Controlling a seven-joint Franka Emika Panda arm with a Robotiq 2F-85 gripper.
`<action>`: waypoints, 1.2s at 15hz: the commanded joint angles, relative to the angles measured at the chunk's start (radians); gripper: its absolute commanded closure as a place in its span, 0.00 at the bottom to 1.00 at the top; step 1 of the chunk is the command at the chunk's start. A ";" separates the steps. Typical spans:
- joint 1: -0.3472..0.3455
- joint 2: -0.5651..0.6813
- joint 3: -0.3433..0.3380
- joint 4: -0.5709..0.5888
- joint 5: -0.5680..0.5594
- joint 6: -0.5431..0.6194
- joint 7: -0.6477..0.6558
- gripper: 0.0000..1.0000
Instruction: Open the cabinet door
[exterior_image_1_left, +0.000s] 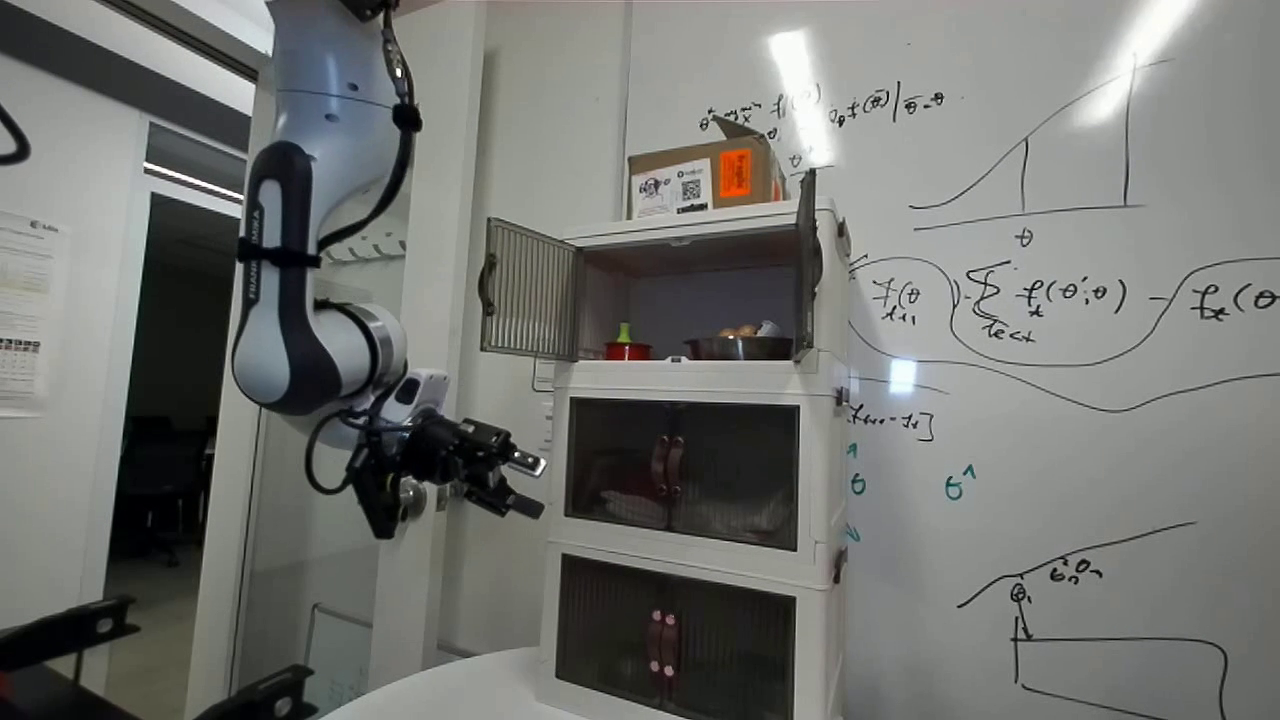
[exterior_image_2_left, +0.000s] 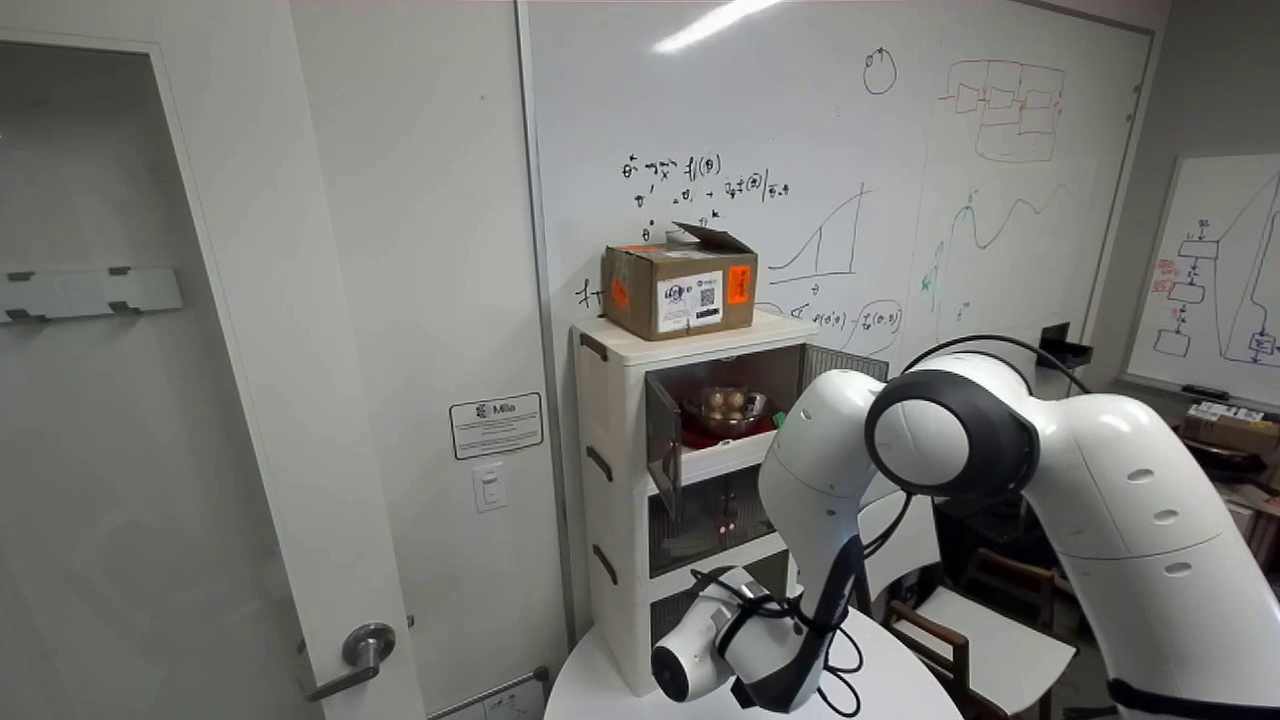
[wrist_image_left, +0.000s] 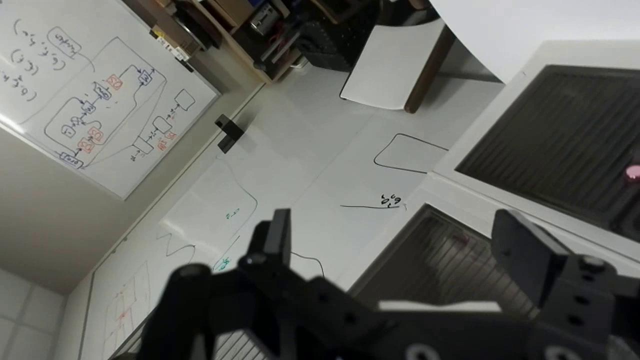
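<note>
Nearest, in the wrist view, the claw (wrist_image_left: 397, 234) gaped wide. Right of it in an exterior view, the middle cabinet doors (exterior_image_1_left: 620, 450) were shut on the white cabinet (exterior_image_1_left: 690, 377), its top doors (exterior_image_1_left: 530, 290) open; a whiteboard (exterior_image_1_left: 1100, 460) stretched behind.

Between the spread gripper (exterior_image_1_left: 533, 486) and the cabinet (exterior_image_1_left: 680, 380) to its right lies free air, its depth unclear. The top-tier left door (exterior_image_1_left: 530, 290) juts out higher up on the left; the top-tier right door (exterior_image_1_left: 806, 270) stands out too, leaving a way in between them, with a red pot (exterior_image_1_left: 627, 351) and a bowl (exterior_image_1_left: 740, 348) as obstacles inside. The middle-tier left door (exterior_image_1_left: 615, 460) and middle-tier right door (exterior_image_1_left: 740, 475) bar their compartment, their handles (exterior_image_1_left: 659, 465) just beside each other. Below, the round table (exterior_image_1_left: 460, 692) limits downward room.
</note>
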 joint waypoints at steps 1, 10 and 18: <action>0.006 0.089 -0.018 0.153 -0.038 -0.019 0.132 0.00; 0.042 0.262 -0.069 0.423 -0.165 -0.108 0.423 0.00; 0.054 0.383 -0.071 0.570 -0.186 -0.232 0.544 0.00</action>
